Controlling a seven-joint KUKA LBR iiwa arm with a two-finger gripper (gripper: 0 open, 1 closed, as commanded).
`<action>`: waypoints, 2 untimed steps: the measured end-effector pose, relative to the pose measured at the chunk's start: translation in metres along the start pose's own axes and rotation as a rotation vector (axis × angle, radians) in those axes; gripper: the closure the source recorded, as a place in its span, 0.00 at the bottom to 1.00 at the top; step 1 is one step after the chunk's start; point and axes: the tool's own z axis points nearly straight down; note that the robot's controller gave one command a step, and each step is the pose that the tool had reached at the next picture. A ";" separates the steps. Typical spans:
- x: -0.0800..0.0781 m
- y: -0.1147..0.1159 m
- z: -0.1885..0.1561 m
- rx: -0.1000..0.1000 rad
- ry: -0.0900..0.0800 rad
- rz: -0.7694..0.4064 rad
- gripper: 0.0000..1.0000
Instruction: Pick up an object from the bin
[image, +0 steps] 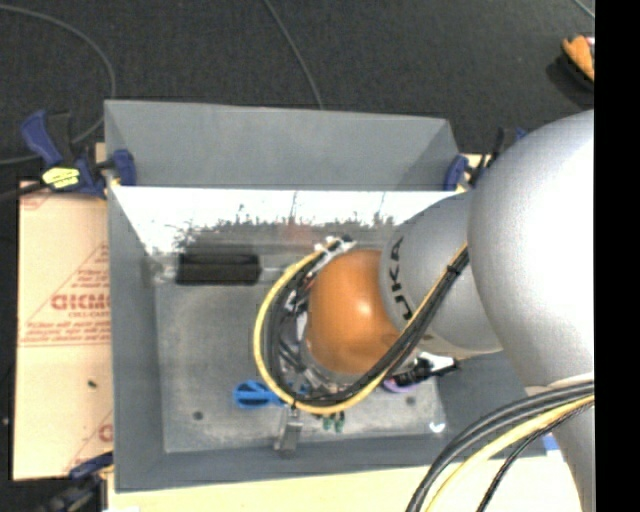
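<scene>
My gripper (290, 437) hangs low at the bin's front edge, near the middle, mostly hidden under the arm's orange cover. A small blue flat thing (254, 393) lies on the floor just up and left of it, partly under the arm's cables. A small green bit (333, 424) peeks out just to the gripper's right. Nothing is seen held in the gripper.
A black oblong block (217, 268) lies at the back left against the far wall. A small dark and purple thing (413, 376) shows under the arm at the right. The arm covers the bin's right half.
</scene>
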 end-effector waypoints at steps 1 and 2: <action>-0.011 0.005 0.010 -0.004 -0.010 0.039 0.00; 0.000 -0.001 0.000 0.001 0.001 0.002 1.00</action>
